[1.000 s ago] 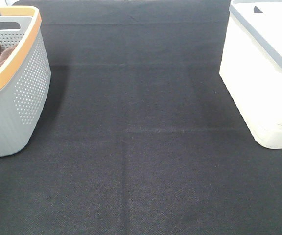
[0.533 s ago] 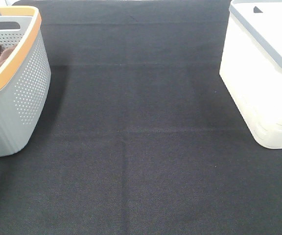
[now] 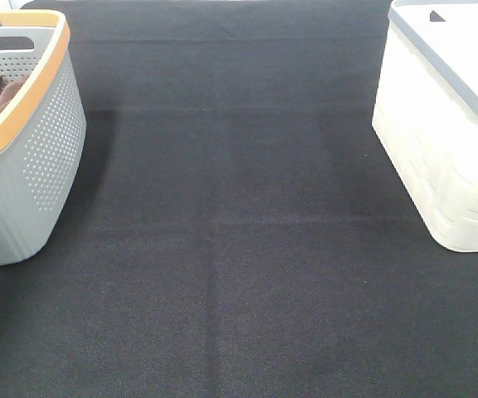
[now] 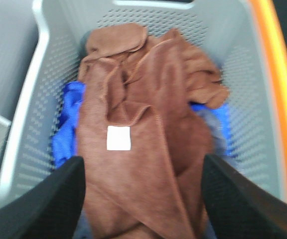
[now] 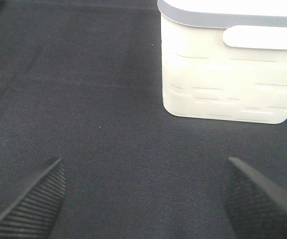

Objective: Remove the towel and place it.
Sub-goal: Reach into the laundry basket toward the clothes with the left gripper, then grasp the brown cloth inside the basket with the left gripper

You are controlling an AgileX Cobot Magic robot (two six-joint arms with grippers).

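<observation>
Fuzzy reddish-brown microfibre towel [image 4: 148,174], edges stitched, in a matt grey perforated plastic basket [image 3: 48,157]; beside the basket, coarse black woven cloth covers the desk [image 3: 239,274]; smooth white plastic bin [image 3: 438,166].

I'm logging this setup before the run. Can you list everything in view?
towel: one, reddish-brown with a white tag, on top of the pile in the basket
other cloths: brown, bunched, number unclear, beside the towel in the basket
blue cloth: at least one, blue, under the brown ones
basket: one, grey with an orange rim, left side of the table
bin: one, white with a grey rim, right side of the table
table cover: one, black, under basket and bin
left gripper: one, black, open, over the towel
right gripper: one, black, open, over the table cover
</observation>
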